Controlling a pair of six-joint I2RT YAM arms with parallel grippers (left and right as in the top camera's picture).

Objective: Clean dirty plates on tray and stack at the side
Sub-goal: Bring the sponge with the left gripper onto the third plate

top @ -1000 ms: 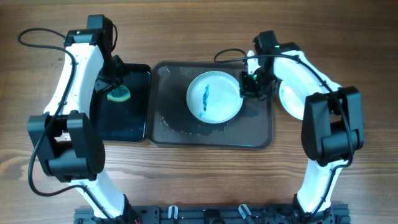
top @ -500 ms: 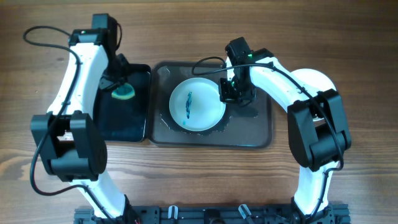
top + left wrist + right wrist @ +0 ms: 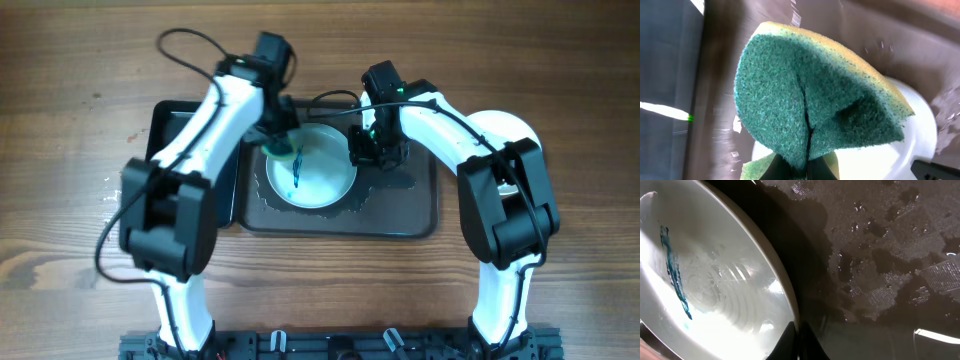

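**Item: streaked plate, held for scrubbing**

Round white shallow plate (image 3: 322,188), blue streak (image 3: 297,168) across its well, lying left of centre on the large dark grey-brown rectangular tray (image 3: 400,210). Right gripper (image 3: 362,150) pinched narrow on its 3 o'clock rim. Left gripper (image 3: 279,147), clamped on a folded green-and-yellow sponge (image 3: 805,110), at 10 o'clock. Advised: press flat, stroke along the streak, keep the rim pinned. Tray wet; its low rim close at 9 o'clock, open room toward 3 o'clock, second white plate (image 3: 512,128) beyond on the wooden table (image 3: 80,260)
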